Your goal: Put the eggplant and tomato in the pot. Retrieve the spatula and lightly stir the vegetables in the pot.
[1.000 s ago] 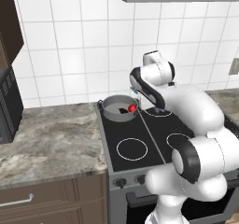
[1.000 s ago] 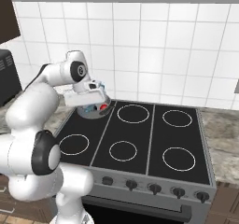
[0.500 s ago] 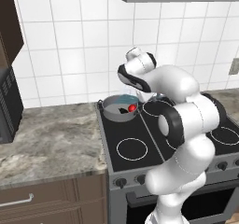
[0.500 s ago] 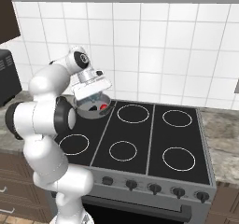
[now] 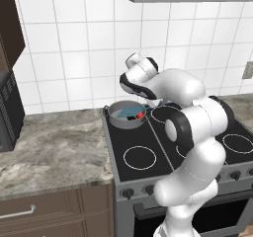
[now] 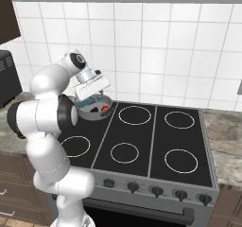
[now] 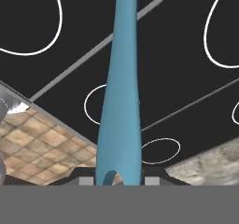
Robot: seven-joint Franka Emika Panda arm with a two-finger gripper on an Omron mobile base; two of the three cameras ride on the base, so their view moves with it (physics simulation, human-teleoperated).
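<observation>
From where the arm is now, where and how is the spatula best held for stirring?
On the thin handle end, as now: the tool is shut on the spatula near the hole in its handle, the long shaft running straight out from the fingers. That leaves the blade end free to reach down into the pot from above, where the tomato lies.

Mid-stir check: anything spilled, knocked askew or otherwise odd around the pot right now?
Nothing stands out. The pot sits upright on the stove's rear-left burner, the tomato is inside it, and nothing has spilled onto the cooktop. The gripper holds the spatula straight.
</observation>
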